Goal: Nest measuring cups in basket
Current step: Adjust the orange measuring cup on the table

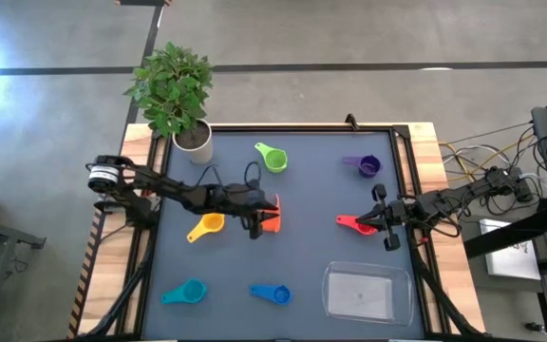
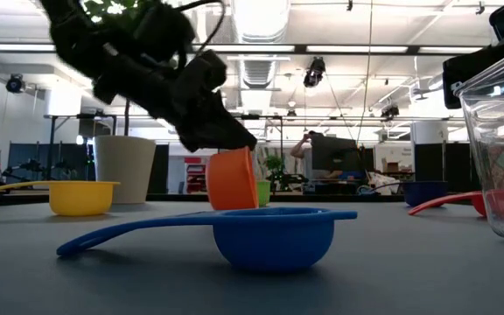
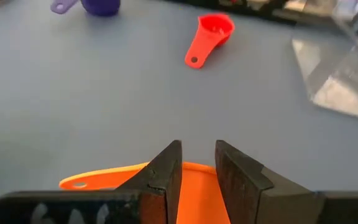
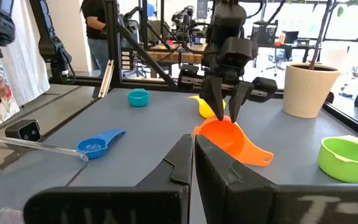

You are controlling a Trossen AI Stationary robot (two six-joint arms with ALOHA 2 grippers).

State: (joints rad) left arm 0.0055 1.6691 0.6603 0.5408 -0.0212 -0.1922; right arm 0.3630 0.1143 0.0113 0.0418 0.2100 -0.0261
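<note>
My left gripper [image 1: 257, 223] reaches in from the table's left to its middle and is shut on the orange cup [image 1: 272, 222]. Loose on the blue mat lie the yellow cup [image 1: 207, 226], green cup [image 1: 272, 157], purple cup [image 1: 367, 166], teal cup [image 1: 186, 292] and blue cup [image 1: 272, 294]. The red cup [image 1: 351, 224] lies well below my right gripper [image 1: 386, 228], which is shut; they do not touch. The clear basket [image 1: 367, 293] sits near the front right corner with nothing in it. My left gripper pinches the orange cup's bowl at its rim [image 4: 219, 123] between the two fingers [image 4: 213, 99], coming from above and slanting down. The cup is tipped, with its handle [image 4: 260, 157] pointing away and down. Whether its low edge [image 2: 232, 206] rests on the mat, I cannot tell.
A white pot [image 1: 194, 141] with a leafy plant stands at the far left corner. The mat has a raised black frame [image 1: 402, 190] on its right side. People move in the room beyond the table. Open mat lies between the orange cup and the basket.
</note>
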